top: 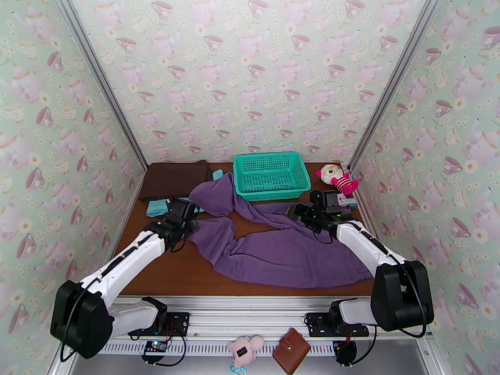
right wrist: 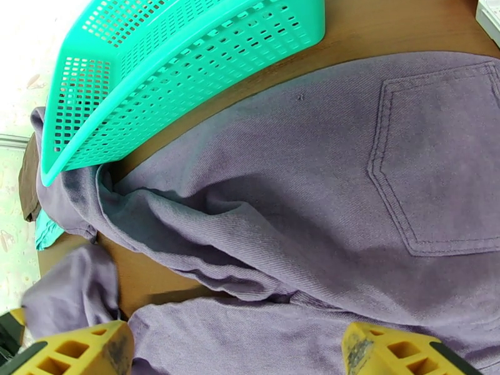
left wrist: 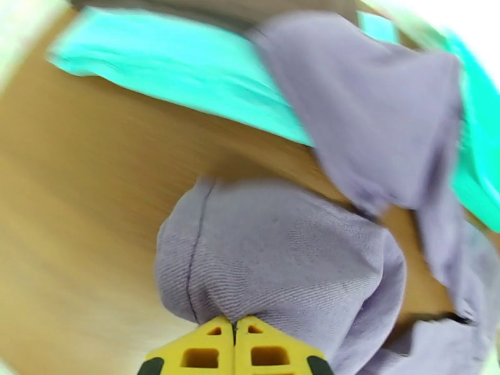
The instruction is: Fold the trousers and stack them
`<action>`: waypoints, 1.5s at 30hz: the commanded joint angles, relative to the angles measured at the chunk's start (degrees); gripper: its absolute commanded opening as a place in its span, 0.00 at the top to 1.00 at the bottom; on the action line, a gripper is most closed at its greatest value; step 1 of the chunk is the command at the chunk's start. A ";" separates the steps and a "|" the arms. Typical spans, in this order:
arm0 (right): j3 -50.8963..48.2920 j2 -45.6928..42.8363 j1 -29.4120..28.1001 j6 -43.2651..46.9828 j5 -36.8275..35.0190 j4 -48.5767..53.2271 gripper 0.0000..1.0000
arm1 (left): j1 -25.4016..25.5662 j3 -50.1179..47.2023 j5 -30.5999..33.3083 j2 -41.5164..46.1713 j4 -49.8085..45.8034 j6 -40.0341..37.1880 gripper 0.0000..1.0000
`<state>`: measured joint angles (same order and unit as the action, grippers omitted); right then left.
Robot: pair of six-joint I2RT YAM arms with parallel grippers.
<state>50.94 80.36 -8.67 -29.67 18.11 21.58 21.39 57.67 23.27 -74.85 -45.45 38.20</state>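
Purple twill trousers (top: 287,254) bunched in left end effector (left wrist: 234,323).

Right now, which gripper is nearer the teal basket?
Right. The right gripper hangs open just before the teal basket, at its near right corner; the left gripper, shut on the trousers, is farther off to its left.

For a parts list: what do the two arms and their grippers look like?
Left arm and right arm: white links, bulky black joints, small green lights near the wrists, black cables at the bases. Left gripper and right gripper: yellow fingers with rectangular cut-outs.
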 commanded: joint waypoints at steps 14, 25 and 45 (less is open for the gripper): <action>0.03 3.58 -0.56 0.52 6.71 -4.01 0.10 | -0.78 4.86 20.83 -14.56 -28.35 0.36 1.00; -1.48 3.71 -1.39 0.77 10.50 -6.06 0.10 | -23.42 12.53 31.74 -20.31 -37.30 -4.92 1.00; -10.51 6.63 -9.50 -7.67 3.12 -9.02 0.11 | -6.88 0.06 -17.99 -16.68 12.68 -14.26 0.40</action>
<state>42.92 85.06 -16.60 -33.34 23.81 13.76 14.81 57.08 23.09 -87.90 -50.39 28.18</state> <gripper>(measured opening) 0.892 0.598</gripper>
